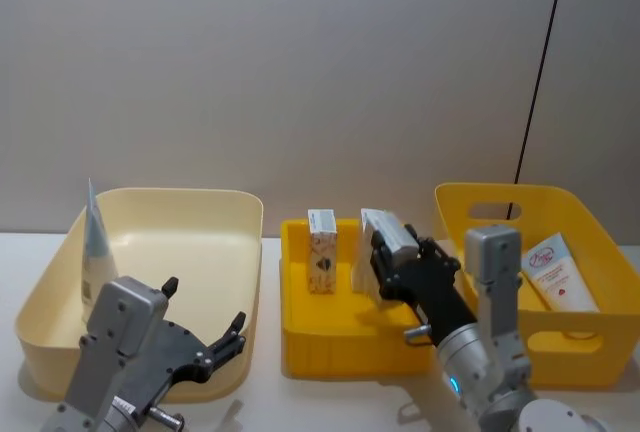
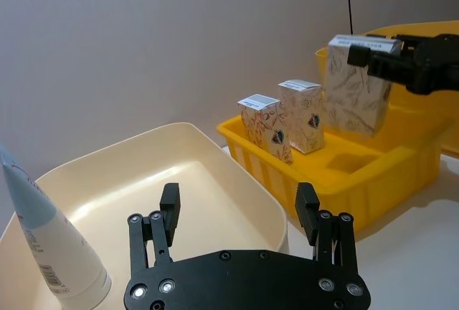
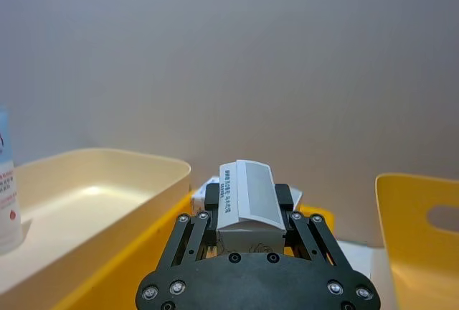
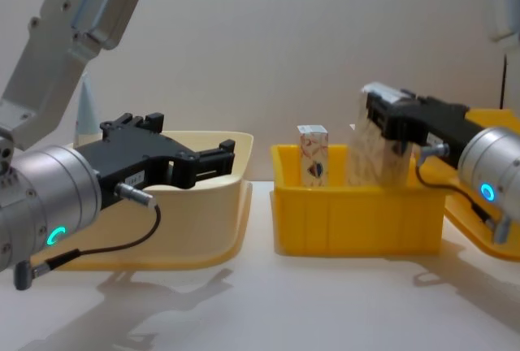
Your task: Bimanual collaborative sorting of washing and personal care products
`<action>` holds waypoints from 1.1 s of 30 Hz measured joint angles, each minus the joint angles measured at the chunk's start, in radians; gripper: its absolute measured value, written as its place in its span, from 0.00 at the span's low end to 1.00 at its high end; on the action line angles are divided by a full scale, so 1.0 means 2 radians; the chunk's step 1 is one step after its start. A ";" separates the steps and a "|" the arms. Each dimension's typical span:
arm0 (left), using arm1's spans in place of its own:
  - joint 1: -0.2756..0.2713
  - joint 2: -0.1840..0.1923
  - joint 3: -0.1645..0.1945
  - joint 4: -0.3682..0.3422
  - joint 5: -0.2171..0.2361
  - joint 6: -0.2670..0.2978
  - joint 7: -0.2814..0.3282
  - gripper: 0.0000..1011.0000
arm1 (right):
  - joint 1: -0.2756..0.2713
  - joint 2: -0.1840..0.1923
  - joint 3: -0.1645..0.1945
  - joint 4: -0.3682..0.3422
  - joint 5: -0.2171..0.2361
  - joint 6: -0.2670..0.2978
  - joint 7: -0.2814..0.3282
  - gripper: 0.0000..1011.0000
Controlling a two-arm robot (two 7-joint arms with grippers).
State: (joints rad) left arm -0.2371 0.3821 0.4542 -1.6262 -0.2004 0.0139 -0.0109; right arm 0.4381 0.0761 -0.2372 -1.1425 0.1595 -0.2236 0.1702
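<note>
right hand (image 1: 392, 252) is clamping a marbled cream carton (image 2: 356, 95), long axis upright, above the small yellow tray (image 1: 330, 342) at bench centre | two matching cartons (image 2: 287, 125) are standing inside, toward its left wall | left hand (image 2: 240, 218) is hanging open over the smooth cream bin (image 1: 200, 207) | glossy squeeze tube (image 1: 95, 247) is leaning in its far-left corner | another tube (image 1: 556, 272) is lying in the right yellow bin (image 1: 590, 222)

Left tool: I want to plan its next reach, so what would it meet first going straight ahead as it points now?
Probably nothing at once. The open left tool points over the cream bin; beyond stands the yellow tray with its cartons, though depth is unclear.
</note>
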 joint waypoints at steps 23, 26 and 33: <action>0.000 0.000 0.000 0.000 0.000 0.000 0.000 0.99 | 0.015 -0.004 0.062 -0.015 0.051 -0.142 0.024 0.43; 0.000 0.000 0.000 0.000 0.000 0.000 0.000 0.99 | 0.011 -0.002 0.074 -0.027 0.056 -0.150 0.019 0.43; 0.000 0.000 0.000 0.000 0.000 0.000 0.000 0.99 | -0.006 0.003 0.097 -0.064 0.060 -0.150 0.004 0.43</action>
State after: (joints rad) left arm -0.2371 0.3821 0.4542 -1.6262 -0.2004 0.0138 -0.0109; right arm 0.4269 0.0817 -0.0425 -1.2696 0.2795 -0.5242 0.1791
